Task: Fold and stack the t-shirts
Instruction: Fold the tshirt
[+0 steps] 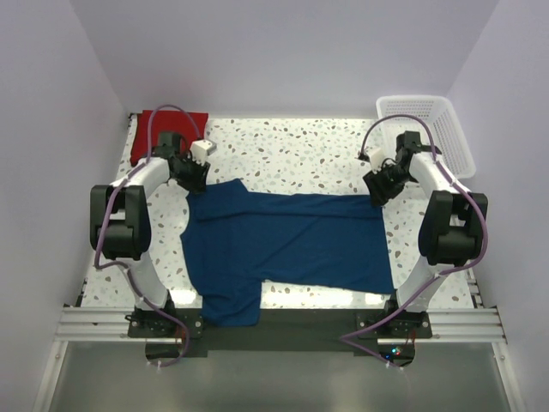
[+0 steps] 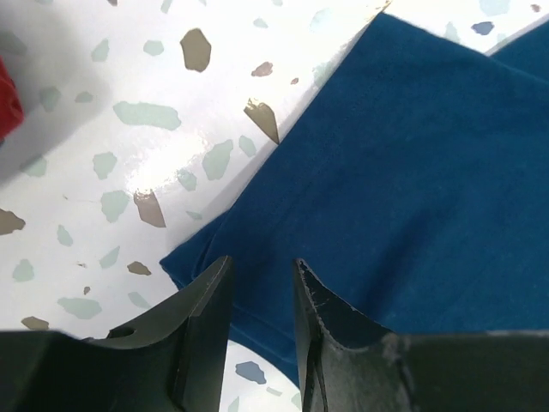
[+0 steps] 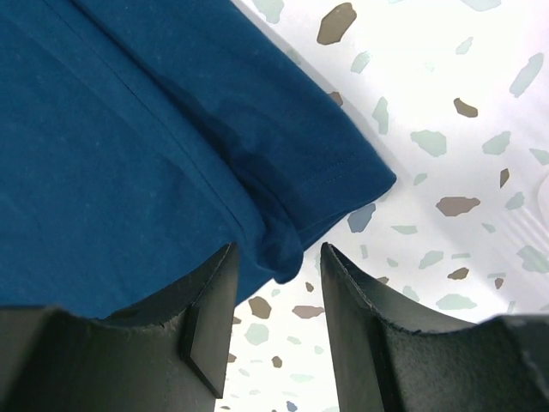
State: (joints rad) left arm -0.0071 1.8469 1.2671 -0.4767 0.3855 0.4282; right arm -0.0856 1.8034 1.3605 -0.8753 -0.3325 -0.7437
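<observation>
The navy blue t-shirt (image 1: 283,245) lies spread flat across the middle of the speckled table, one sleeve hanging over the near edge. The red t-shirt (image 1: 167,129) lies folded at the far left corner; a sliver of it shows in the left wrist view (image 2: 7,94). My left gripper (image 1: 193,176) is at the navy shirt's far left corner, jaws open (image 2: 262,262) with the cloth (image 2: 403,154) lying beneath them. My right gripper (image 1: 377,189) is at the far right corner, jaws open (image 3: 278,249) around a small fold of the navy hem (image 3: 129,154).
A white lattice basket (image 1: 429,129) stands at the far right corner, just behind the right arm. White walls close in the table on three sides. Bare speckled tabletop (image 1: 292,154) lies beyond the shirt.
</observation>
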